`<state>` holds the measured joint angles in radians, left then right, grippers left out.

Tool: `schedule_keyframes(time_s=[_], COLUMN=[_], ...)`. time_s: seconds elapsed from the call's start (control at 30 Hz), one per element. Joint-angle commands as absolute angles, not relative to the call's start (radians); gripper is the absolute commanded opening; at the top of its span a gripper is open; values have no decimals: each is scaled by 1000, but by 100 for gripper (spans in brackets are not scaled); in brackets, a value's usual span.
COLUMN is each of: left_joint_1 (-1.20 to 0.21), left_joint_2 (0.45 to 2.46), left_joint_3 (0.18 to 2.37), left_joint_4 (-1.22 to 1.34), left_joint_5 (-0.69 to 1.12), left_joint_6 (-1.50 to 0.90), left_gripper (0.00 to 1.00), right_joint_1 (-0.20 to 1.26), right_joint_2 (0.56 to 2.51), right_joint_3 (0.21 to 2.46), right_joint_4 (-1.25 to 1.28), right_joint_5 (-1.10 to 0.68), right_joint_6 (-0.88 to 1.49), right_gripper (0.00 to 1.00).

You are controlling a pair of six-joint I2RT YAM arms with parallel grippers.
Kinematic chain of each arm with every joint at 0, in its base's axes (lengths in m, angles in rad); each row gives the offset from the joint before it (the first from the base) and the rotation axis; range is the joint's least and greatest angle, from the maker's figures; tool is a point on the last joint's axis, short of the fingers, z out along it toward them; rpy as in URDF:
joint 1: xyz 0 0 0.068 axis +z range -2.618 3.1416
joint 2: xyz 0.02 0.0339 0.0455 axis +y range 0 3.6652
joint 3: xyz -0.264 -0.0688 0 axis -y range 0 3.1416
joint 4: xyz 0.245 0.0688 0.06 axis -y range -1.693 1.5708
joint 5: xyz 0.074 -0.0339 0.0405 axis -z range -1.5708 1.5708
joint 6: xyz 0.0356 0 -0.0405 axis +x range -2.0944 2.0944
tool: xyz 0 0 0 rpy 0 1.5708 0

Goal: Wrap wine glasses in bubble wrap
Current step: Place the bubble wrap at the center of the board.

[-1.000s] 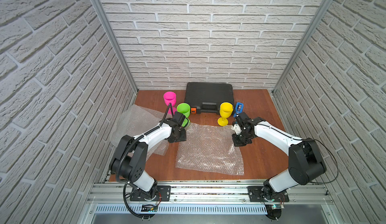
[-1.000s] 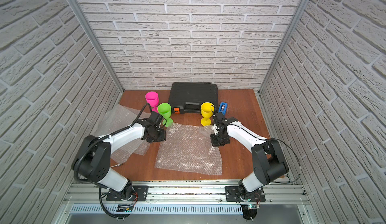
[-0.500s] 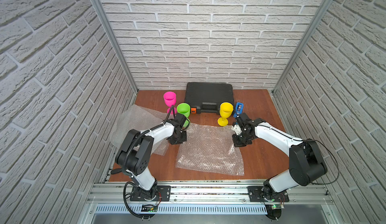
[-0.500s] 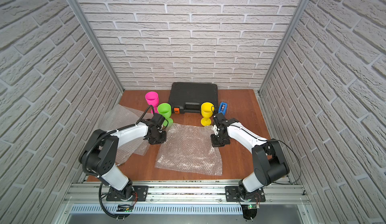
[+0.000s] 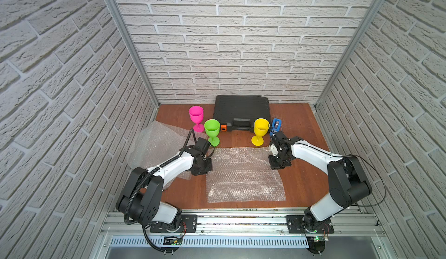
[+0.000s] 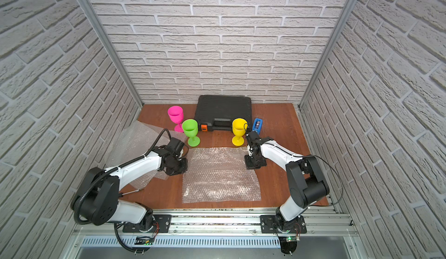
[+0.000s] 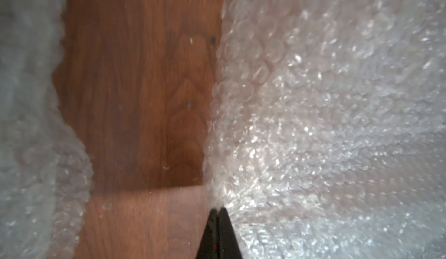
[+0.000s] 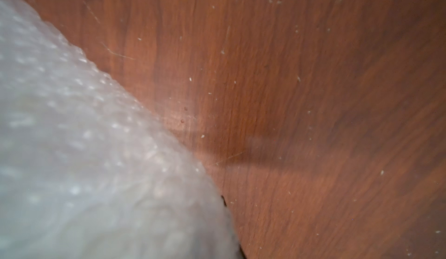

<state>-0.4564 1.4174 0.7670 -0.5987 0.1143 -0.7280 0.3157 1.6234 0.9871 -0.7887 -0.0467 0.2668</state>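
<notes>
- The brown wooden surface [image 5: 304, 185] carries everything inside a booth with white brick walls.
- The middle sheet [image 5: 243, 175] of bubble wrap lies mostly flat in the centre of the surface, seen in both top views.
- A second pile of bubble wrap [image 5: 156, 146] lies crumpled on the robot's left, with a strip of bare wood between it and the middle sheet.
- The left arm [image 5: 173, 166] and the right arm [image 5: 313, 154] reach in from the near rail and bend down to opposite side edges of the middle sheet.
- The black case [image 5: 241, 110] lies closed against the back wall.
- Three goblets stand upright and unwrapped behind the middle sheet. The pink goblet [image 5: 196, 115] is farthest back, the green goblet [image 5: 212, 128] stands just beside it near the sheet's far left corner, and the yellow goblet [image 5: 261, 126] stands near the far right corner.
- The blue tape dispenser [image 5: 276, 125] stands just beside the yellow goblet, on the robot's right.
- The left fingers [image 7: 225, 236] are pressed together on the middle sheet's edge, and the wrap puckers around their tips.
- The right fingers [image 5: 277, 165] sit at the sheet's opposite edge. In the right wrist view the wrap rises in front of them, so it cannot be told whether they are open or closed.
</notes>
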Motion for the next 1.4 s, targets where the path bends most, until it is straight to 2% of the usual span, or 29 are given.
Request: schedule_keyframes(time_s=[0.0, 0.1, 0.13, 0.23, 0.33, 0.4, 0.47, 0.53, 0.63, 0.8, 1.07, 1.37], left_joint_1=[-460, -459, -460, -460, -461, -462, -462, -467, -477, -491, -480, -523], left_joint_2=[1382, 1390, 1398, 1418, 1406, 1387, 1364, 1352, 1384, 1479, 1560, 1583], left_joint_3=[750, 770, 783, 828, 876, 905, 928, 941, 969, 956, 863, 829], left_joint_4=[-600, -606, -610, -634, -672, -699, -715, -692, -661, -588, -556, -475], left_joint_5=[97, 55, 48, 26, -6, -34, -49, -27, 11, 18, 25, 143], left_joint_6=[-755, -744, -739, -726, -708, -701, -702, -704, -710, -709, -709, -762], left_gripper=[0, 0, 1, 17, 19, 29, 35, 37, 32, 27, 25, 26], right_joint_1=[303, 301, 300, 289, 282, 280, 278, 270, 254, 213, 122, -7], right_joint_2=[1623, 1613, 1605, 1573, 1516, 1475, 1431, 1399, 1402, 1528, 1743, 1775], right_joint_3=[994, 987, 986, 996, 1018, 1029, 1028, 1003, 965, 953, 929, 908], right_joint_4=[-790, -805, -816, -857, -889, -885, -840, -736, -556, -357, -196, -276], right_joint_5=[26, 41, 61, 134, 193, 189, 118, -30, -223, -392, -503, -455], right_joint_6=[301, 330, 340, 369, 391, 398, 402, 412, 458, 521, 600, 577], right_gripper=[15, 23, 29, 46, 51, 51, 49, 41, 27, 17, 9, 7])
